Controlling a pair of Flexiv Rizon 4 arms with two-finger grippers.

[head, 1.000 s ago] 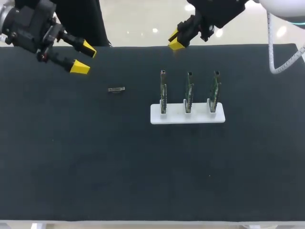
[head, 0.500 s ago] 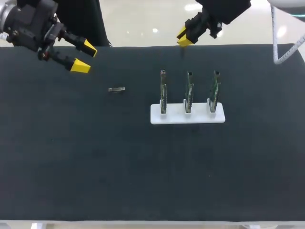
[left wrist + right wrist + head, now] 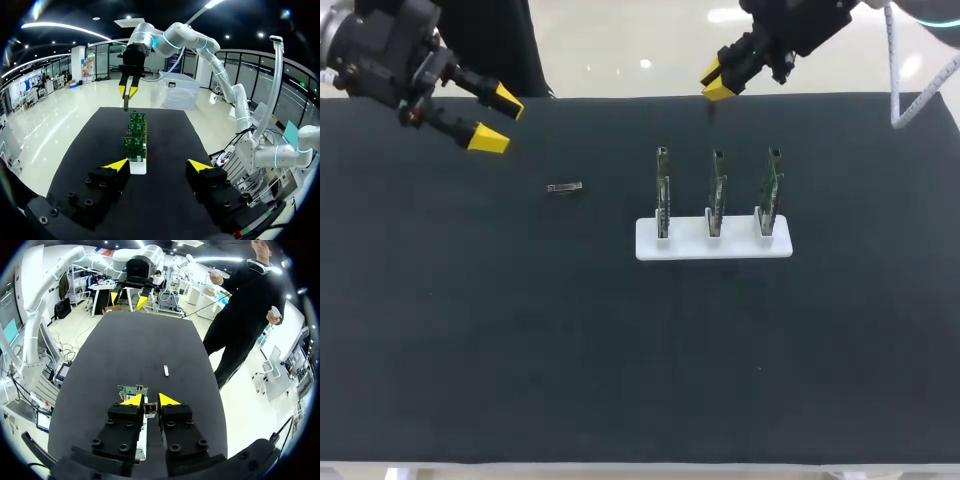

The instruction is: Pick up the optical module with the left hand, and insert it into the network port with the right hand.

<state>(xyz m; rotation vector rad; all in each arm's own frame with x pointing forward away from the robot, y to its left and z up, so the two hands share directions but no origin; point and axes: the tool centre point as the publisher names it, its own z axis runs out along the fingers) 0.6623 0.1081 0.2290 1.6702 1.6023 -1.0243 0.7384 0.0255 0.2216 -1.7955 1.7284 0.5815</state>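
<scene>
Black tabletop is carrying a white rack holding three boards upright; optical module is lying apart; left gripper is gaping, right gripper is pinching closed.

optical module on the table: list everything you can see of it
The optical module is a small, slim grey oblong, metallic-looking; finer detail is too small to tell. It lies flat on the black table, lengthwise across the head view, left of the white rack of three upright boards and apart from it. Nothing touches it; the open left claw is off toward the far-left corner.
</scene>
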